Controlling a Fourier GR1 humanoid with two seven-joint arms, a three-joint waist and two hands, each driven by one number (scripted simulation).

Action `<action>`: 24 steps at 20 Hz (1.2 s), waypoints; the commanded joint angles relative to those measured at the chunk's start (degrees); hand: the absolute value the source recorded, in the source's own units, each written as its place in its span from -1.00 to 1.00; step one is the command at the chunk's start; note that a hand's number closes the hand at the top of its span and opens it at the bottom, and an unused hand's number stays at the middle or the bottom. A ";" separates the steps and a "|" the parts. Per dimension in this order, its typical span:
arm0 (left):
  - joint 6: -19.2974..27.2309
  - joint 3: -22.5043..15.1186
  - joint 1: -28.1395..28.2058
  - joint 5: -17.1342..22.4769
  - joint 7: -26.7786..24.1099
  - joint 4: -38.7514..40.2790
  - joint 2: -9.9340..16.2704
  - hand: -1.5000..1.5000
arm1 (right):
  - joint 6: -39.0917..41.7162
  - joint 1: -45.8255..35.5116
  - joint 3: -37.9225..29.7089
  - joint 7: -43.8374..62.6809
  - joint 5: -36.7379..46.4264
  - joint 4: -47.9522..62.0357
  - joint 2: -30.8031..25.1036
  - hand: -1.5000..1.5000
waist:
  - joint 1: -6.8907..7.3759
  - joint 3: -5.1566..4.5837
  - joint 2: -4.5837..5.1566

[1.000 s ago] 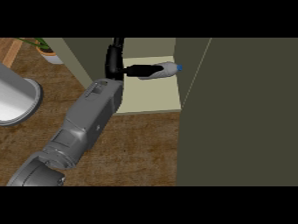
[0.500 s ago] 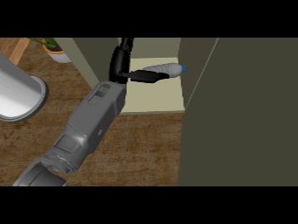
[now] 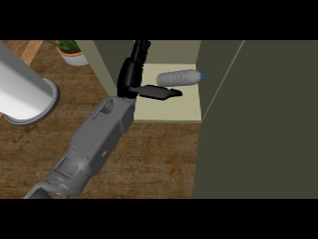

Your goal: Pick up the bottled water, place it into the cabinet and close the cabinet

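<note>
- The bottle [image 3: 180,77] lies on its side on the pale shelf [image 3: 168,112] of the cabinet [image 3: 216,60], blue cap pointing toward the door [image 3: 265,121].
- One hand [image 3: 142,86] is just beside the bottle, on the side away from its cap. Its fingers are straight and its thumb juts out under the bottle; it grips nothing. Which arm it belongs to is hard to tell; it reads as the left.
- No other hand shows.
- Risk, as I judge it: a bottle lying down can roll. A brush from the thumb as the hand leaves could send it toward the shelf's front edge.
- If the door swings while the hand or forearm [image 3: 96,140] is inside the cabinet, it would strike them.
- No label, brand or writing is readable on the bottle.
</note>
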 commanded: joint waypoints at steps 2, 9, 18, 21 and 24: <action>-2.39 0.27 10.44 3.65 3.07 -10.68 1.74 -1.00 | -0.27 0.39 0.21 0.50 0.27 -0.85 -0.45 -1.00 | 2.82 -0.22 -0.94; 0.82 -7.36 22.25 5.47 9.10 -29.94 1.77 -1.00 | -1.31 1.45 2.39 -0.28 2.07 -0.66 0.33 -1.00 | 3.17 -0.20 -1.10; 6.29 -20.16 45.66 3.14 19.10 -64.62 5.30 -1.00 | -0.45 0.69 4.65 2.22 6.08 -3.68 -3.04 -1.00 | 2.07 -0.21 -0.66; 7.48 -20.67 51.47 3.22 21.05 -76.01 9.24 -1.00 | 3.04 -0.73 4.19 3.54 6.82 -2.23 -7.06 1.00 | 2.06 -0.19 -0.39; 5.35 -17.64 58.52 4.67 19.72 -81.25 14.85 -1.00 | 4.53 -0.26 9.03 7.13 10.31 -5.84 -9.63 1.00 | 1.56 -0.29 -0.10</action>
